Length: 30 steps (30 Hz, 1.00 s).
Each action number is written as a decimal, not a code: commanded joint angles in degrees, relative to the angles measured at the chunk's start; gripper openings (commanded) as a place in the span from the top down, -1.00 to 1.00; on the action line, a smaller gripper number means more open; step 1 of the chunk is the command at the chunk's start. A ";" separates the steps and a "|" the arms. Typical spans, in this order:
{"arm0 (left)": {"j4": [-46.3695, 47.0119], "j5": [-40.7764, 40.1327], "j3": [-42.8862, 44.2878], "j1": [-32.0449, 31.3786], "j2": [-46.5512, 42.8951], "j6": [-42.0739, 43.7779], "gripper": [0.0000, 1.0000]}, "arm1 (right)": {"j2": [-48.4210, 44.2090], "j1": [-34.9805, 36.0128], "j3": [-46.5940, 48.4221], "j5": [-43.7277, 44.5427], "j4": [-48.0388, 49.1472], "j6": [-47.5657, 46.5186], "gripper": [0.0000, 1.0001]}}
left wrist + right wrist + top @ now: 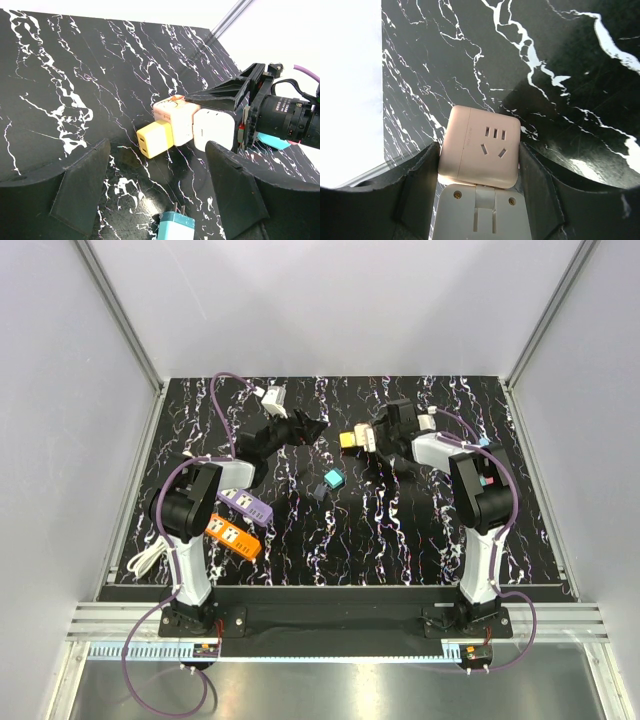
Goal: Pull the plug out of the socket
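Note:
A pale pink cube socket is clamped between the fingers of my right gripper, just above the table. A yellow plug sits in the side of the socket that faces my left gripper, and a white adapter is joined to another side. My left gripper is open, a short way from the yellow plug and not touching it. Below its fingers a teal plug lies loose on the table, prongs pointing at the socket. From above, the socket and right gripper are right of centre.
A purple power strip and an orange one lie beside the left arm. A white camera on a purple cable is mounted on the left arm. White cord loops at the left edge. The black marbled table has walls around it.

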 commanded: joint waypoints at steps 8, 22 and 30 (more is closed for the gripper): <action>3.94 2.76 0.76 0.30 0.80 1.02 -0.66 | -3.35 0.72 -2.44 3.42 1.92 -3.21 -0.64; 3.68 3.99 1.20 0.21 1.15 0.84 -0.63 | -7.39 0.99 -4.03 4.56 1.22 -10.31 -0.94; 0.09 1.72 1.02 -1.89 -0.60 3.73 -0.55 | -12.75 -3.39 -3.67 0.97 2.96 -26.64 -0.99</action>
